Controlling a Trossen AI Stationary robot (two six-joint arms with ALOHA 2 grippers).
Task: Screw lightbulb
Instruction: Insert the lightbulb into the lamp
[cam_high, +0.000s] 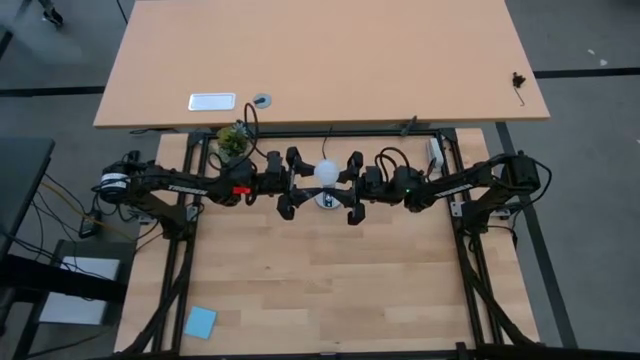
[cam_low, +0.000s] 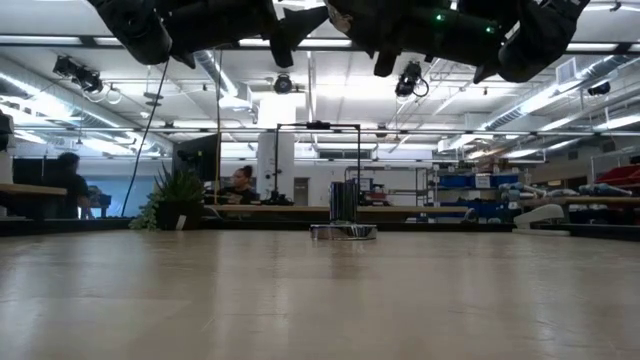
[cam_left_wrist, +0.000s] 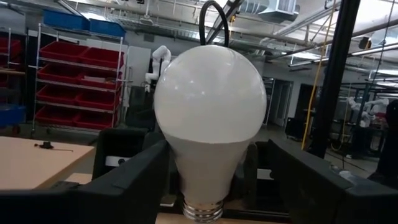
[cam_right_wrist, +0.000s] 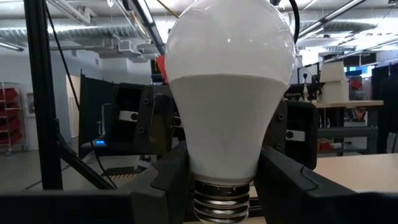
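Both arms meet mid-table — right gripper (cam_high: 352, 186) clamping the lightbulb (cam_high: 327, 171).

My two arms are dark, jointed tubes with black cables looping off them. My left arm carries a red mark and a white band; my right arm shows a small green light. My fingers (cam_right_wrist: 292, 180) are matte black blocks.
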